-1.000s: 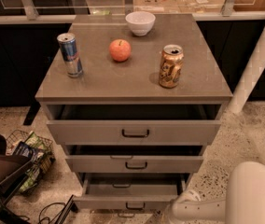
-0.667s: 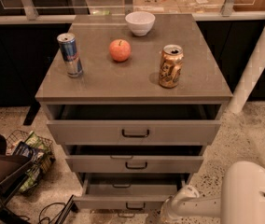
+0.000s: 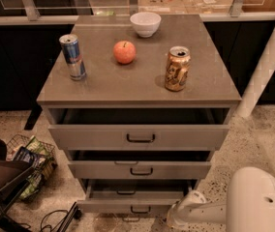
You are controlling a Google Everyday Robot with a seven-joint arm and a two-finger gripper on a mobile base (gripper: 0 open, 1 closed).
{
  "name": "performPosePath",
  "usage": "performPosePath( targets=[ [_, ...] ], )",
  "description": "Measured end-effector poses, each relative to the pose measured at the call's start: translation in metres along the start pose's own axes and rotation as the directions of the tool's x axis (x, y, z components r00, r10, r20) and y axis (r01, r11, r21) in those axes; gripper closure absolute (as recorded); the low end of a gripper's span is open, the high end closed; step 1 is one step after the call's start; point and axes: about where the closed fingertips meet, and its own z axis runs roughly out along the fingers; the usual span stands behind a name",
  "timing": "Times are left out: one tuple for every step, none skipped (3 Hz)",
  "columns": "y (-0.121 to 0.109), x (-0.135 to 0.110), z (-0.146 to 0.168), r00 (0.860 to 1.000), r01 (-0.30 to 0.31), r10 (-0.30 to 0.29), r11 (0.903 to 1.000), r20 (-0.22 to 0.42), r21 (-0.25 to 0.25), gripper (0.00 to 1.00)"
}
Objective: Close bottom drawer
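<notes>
The grey cabinet has three drawers, all pulled out a little. The bottom drawer is the lowest, with a flat grey front and a small dark bar handle; it stands open and a strip of its plain grey inside shows. My gripper is at the end of the white arm at the bottom right. It sits low, right at the drawer front's right end, near the floor.
On the cabinet top stand a blue can, an apple, a white bowl and a gold can. A wire basket of bags and cables lie on the floor at left. A white post stands at right.
My arm has swung left and the gripper has moved in toward the right end of the bottom drawer's front. The bottom drawer has been pushed in a little. The other drawers and the things on top have not moved.
</notes>
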Motion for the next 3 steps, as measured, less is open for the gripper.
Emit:
performPosePath(
  targets=[
    [-0.028, 0.005, 0.000, 0.999, 0.022, -0.021, 0.9989, -0.025, 0.042, 1.00],
    [-0.025, 0.004, 0.000, 0.999, 0.022, -0.021, 0.9989, -0.025, 0.042, 1.00],
    [-0.061, 0.000, -0.001, 0.997, 0.070, -0.065, 0.9931, -0.049, 0.094, 1.00]
  ],
)
